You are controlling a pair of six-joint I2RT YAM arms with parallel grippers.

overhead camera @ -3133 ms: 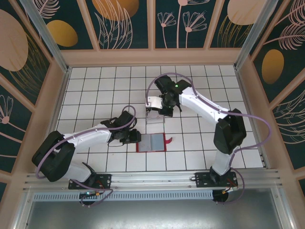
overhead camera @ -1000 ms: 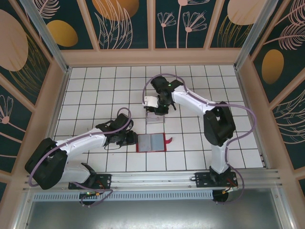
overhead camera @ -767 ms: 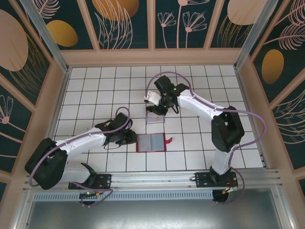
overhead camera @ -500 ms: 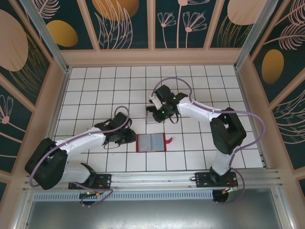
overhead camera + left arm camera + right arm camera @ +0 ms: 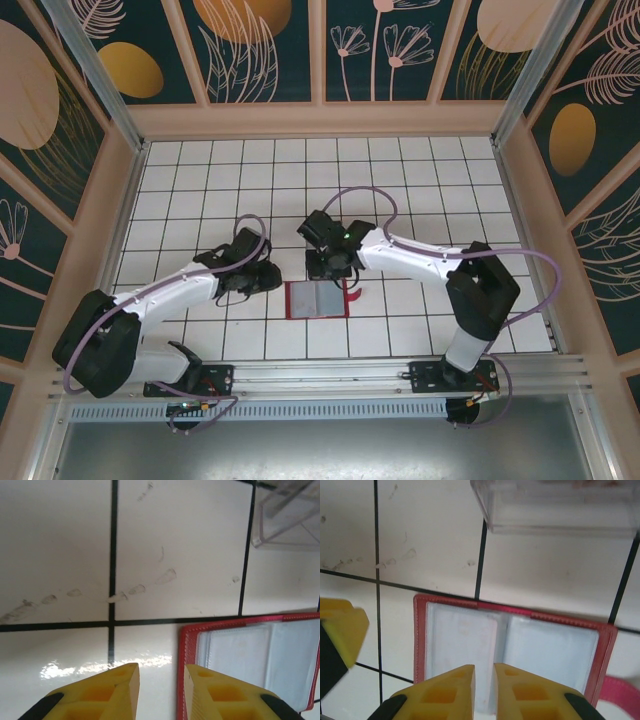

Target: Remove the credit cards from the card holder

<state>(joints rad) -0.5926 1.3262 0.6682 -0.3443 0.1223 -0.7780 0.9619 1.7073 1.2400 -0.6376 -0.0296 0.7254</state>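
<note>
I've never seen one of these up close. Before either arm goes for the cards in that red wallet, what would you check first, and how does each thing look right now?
1. Card holder lying open and flat on the tiles: ok.
2. Right gripper empty, jaws slightly apart, over the holder's sleeves: ok.
3. Left gripper empty, at the holder's left edge: ok. Whether it touches the holder: cannot tell.
4. Credit cards visible inside the cloudy sleeves: cannot tell.
5. Transparent box lying apart from the holder, on its far side: ok.
</note>
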